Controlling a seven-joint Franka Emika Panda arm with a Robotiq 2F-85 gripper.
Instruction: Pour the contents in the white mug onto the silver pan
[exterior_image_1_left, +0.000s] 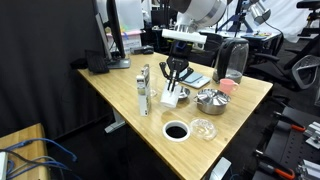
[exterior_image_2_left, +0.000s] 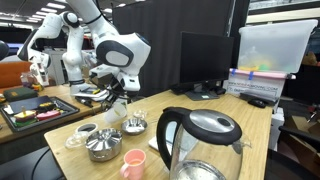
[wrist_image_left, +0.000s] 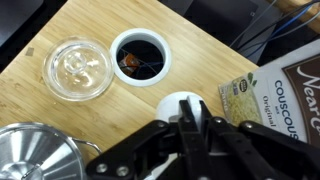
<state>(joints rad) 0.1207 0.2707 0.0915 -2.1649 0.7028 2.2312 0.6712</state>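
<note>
A: Step in hand?
B: Carry stage, as judged. The gripper (exterior_image_1_left: 175, 84) is closed on the white mug (exterior_image_1_left: 172, 97). The mug is seen held above the table (exterior_image_1_left: 120, 97), just beside the couscous box (exterior_image_1_left: 143, 90). Some tilt is seen, but the pour is taken as not yet begun.
A: Pincer state?
B: In the wrist view the jaws are placed either side of the mug's handle. It is pinched, not only straddled.
A: Where's the target?
B: The silver pan (exterior_image_2_left: 135, 124) is found near the mug but apart from it. A deeper silver bowl (exterior_image_2_left: 103, 147) is sat close by and must not be mistaken for it. A glass dish (wrist_image_left: 78, 68) and a white-rimmed dark cable hole are nearby too.
A: Next move?
B: The mug must be carried across to the pan. It is then rolled at the wrist so the mouth is tipped over the pan's middle. What is inside the mug cannot be seen, so a slow tilt is advised.
</note>
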